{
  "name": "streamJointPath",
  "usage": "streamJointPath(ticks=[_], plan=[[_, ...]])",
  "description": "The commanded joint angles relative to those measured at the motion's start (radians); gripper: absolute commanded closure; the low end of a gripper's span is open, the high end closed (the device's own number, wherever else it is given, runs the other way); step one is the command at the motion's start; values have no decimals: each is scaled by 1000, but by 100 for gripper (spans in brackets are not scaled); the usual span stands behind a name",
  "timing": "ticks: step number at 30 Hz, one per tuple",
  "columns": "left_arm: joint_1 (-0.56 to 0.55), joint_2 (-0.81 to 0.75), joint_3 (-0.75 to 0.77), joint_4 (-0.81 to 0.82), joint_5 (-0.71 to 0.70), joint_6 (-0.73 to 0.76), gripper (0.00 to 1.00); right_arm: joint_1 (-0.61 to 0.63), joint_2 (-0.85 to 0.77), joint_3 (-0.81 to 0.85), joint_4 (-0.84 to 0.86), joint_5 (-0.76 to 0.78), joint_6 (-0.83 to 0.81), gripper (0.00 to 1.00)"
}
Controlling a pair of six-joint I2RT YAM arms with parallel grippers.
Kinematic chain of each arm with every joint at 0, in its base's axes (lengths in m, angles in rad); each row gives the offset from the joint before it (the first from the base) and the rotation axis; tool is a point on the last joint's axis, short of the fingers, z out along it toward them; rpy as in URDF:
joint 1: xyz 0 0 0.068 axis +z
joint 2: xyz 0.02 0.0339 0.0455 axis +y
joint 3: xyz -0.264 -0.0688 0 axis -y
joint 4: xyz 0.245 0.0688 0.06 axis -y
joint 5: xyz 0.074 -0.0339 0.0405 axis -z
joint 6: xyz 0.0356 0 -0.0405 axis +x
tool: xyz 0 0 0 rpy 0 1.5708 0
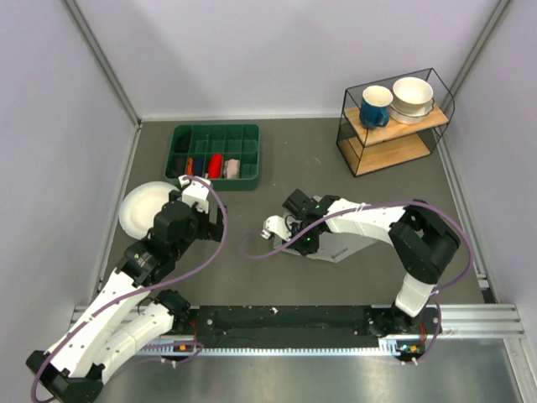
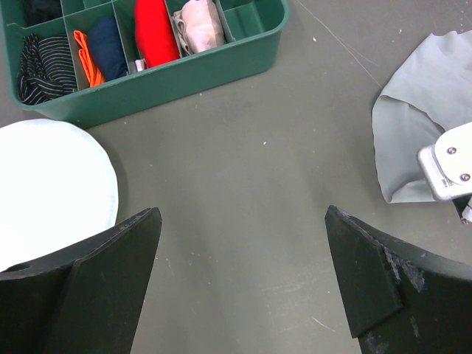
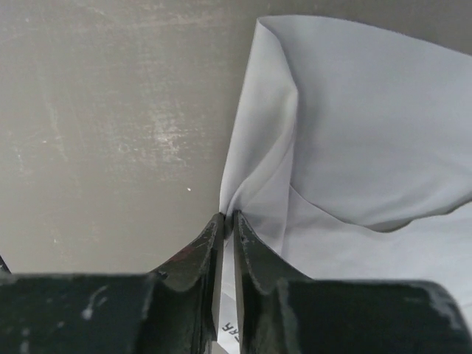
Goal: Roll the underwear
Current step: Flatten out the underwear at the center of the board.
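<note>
Near the middle of the tabletop (image 1: 285, 159), the underwear (image 3: 354, 133) lies loosely spread, not yet rolled.
Right pincer (image 3: 227, 220) pinches a lifted fold at its edge; left pincer (image 2: 242, 214) hangs wide and empty at lower left. Rolling looks barely begun, with nearly all of it left to do.

The tray (image 1: 214, 128) sits at the far left of the table (image 1: 285, 159), with cloth rolls (image 2: 155, 33) in its near compartments. The plate (image 1: 138, 210) lies just in front of the tray and to its left, beside the left gripper (image 2: 240, 221). The underwear (image 2: 413, 110) lies near the table's middle, right of the tray and nearer, with the right gripper (image 3: 227, 217) at its left edge. A rack (image 1: 394, 151) stands at the far right. On its upper shelf, the mug (image 1: 375, 107) is left of the bowls (image 1: 413, 96).
</note>
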Motion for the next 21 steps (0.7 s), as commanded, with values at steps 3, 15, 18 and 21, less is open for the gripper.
streamJointPath(ticks=[3, 15, 18, 21], plan=[[1, -6, -4, 23, -5, -12, 1, 1, -32, 24, 8, 44, -1, 94], [1, -1, -2, 25, -4, -12, 1, 2, -87, 18, -41, -95, -21, 90], [1, -1, -4, 23, -4, -12, 1, 2, -79, 16, -42, -97, -23, 90], [3, -2, -4, 23, -2, -12, 1, 1, -75, 18, -44, -101, -23, 90]])
